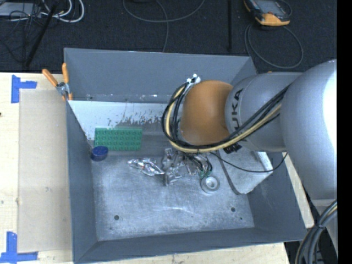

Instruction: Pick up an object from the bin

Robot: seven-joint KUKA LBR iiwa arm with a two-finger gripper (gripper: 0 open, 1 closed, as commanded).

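Where a crumpled silvery piece (142,165) lies, the tool (173,172) hangs just beside

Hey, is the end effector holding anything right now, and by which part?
Cannot tell. The end effector is low over the bin floor, right beside a crumpled silvery thing, but any hold is hidden.

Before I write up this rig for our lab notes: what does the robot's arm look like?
The arm is built of thick, rounded silver-grey links, one marked KUKA in dark letters. A smooth orange-brown dome cover sits at its wrist, with black, yellow and white cables looping round it. Below it is a small bare-metal gripper.
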